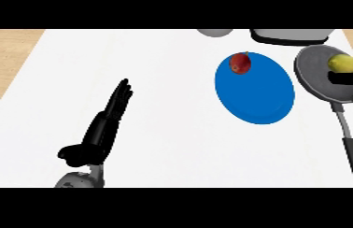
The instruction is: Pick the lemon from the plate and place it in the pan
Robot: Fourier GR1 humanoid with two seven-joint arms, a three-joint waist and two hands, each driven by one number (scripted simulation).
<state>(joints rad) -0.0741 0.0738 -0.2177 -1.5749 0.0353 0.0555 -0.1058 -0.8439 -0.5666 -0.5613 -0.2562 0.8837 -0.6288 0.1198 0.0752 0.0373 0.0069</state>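
Observation:
The yellow lemon is still at my right hand, over the grey pan at the right edge, apart from the blue plate. On the plate's far rim rests a red apple. A black part of my right hand juts in from the right edge over the pan, just below the lemon; most of the hand is out of view. My left hand rests open at the lower left, fingers straight, far from the plate and holding nothing.
The pan's long handle runs down toward the lower right. At the back edge stand a grey rounded object and a wide grey and black vessel. The wooden counter shows at the far left, beside the white top.

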